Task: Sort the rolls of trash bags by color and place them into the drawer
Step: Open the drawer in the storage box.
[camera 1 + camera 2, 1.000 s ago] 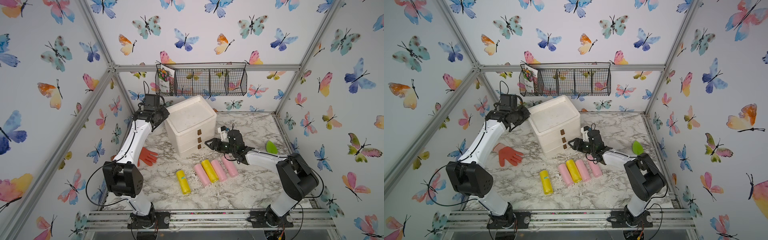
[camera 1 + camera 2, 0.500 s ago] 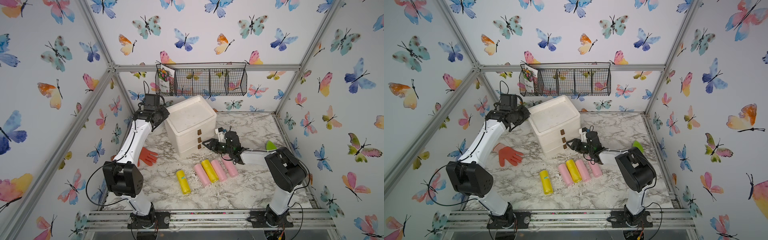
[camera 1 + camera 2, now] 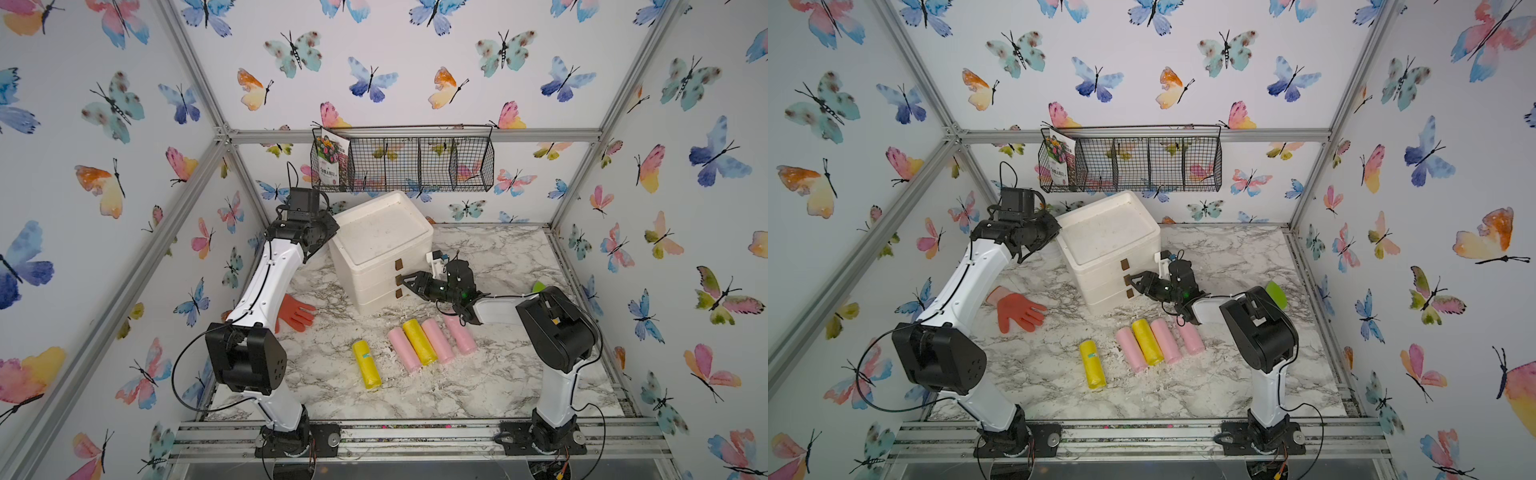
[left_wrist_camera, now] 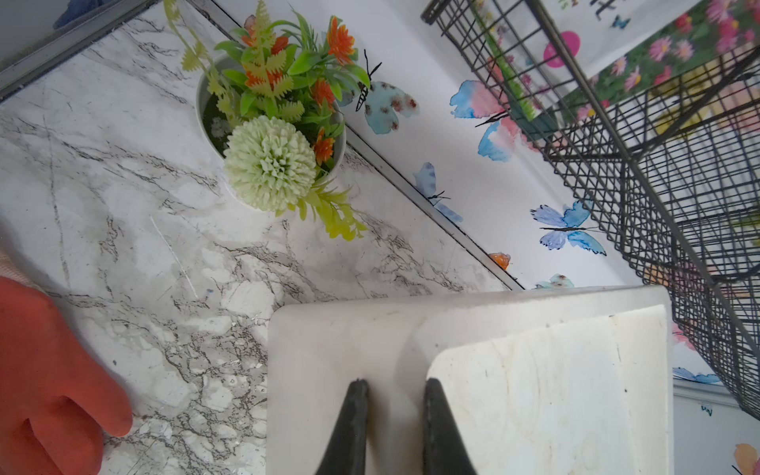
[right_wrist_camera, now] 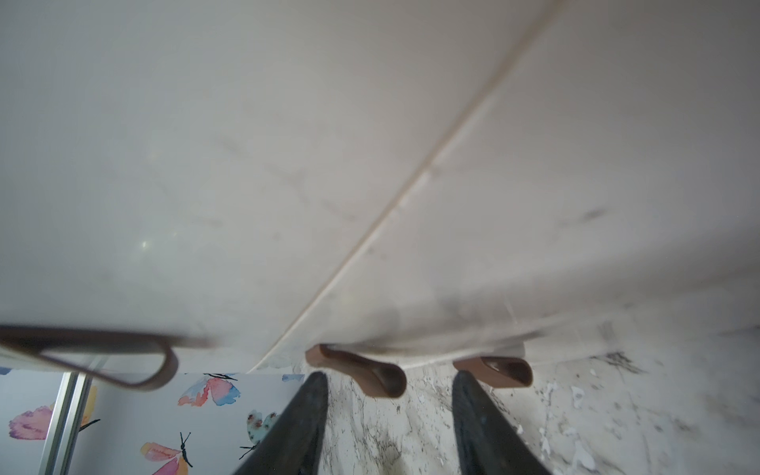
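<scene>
Rolls first, nearest the arms' bases: a lone yellow roll (image 3: 367, 364) lies on the desk (image 3: 490, 386) at about 6 o'clock. Just at its 2 o'clock, four more rolls (image 3: 430, 343) lie side by side: pink, yellow, pink, pink. No green roll shows. None is held, and every drawer of the white drawer chest (image 3: 380, 237) looks shut, so the step in hand seems to be opening a drawer rather than sorting.

The right arm stretches low from 4 o'clock toward the chest front, its forearm nearly level over the farthest pink roll. The right fingers (image 5: 304, 419) stand about half apart, straddling what seems the middle brown handle (image 5: 362, 372) without clamping it. Next they would need to close on that handle and pull straight out toward 4 o'clock without dragging the chest.

Farther back, the left arm rises from 7 o'clock and bends down onto the chest's 10 o'clock top corner. The left fingers (image 4: 349, 423) are narrow, with a slim gap showing; whether they pinch the rim I cannot tell. The arm looks placed to brace the chest.
</scene>
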Controlling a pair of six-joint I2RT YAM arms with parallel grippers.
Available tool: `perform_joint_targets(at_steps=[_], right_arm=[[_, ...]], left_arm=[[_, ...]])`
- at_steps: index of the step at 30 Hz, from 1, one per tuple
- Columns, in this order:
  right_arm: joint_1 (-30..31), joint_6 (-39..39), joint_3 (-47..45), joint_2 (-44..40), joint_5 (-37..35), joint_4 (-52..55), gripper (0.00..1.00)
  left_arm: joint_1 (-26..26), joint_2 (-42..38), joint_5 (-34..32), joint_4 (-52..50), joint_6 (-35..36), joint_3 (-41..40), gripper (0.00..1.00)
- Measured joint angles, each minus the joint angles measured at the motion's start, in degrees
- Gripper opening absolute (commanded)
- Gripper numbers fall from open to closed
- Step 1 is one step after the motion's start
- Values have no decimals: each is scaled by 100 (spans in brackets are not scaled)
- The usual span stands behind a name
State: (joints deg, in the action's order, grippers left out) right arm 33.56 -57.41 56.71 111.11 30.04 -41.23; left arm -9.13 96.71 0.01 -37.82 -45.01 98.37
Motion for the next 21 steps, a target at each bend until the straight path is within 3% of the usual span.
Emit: perform_joint_targets(at_steps=[13, 21], right_arm=[[22, -299, 17, 212, 133, -470, 45], [55, -542, -286, 214, 140, -931, 52]], left_arm=[[0, 2, 15, 7, -26, 0, 0], [0, 7, 33, 17, -26, 0, 0]])
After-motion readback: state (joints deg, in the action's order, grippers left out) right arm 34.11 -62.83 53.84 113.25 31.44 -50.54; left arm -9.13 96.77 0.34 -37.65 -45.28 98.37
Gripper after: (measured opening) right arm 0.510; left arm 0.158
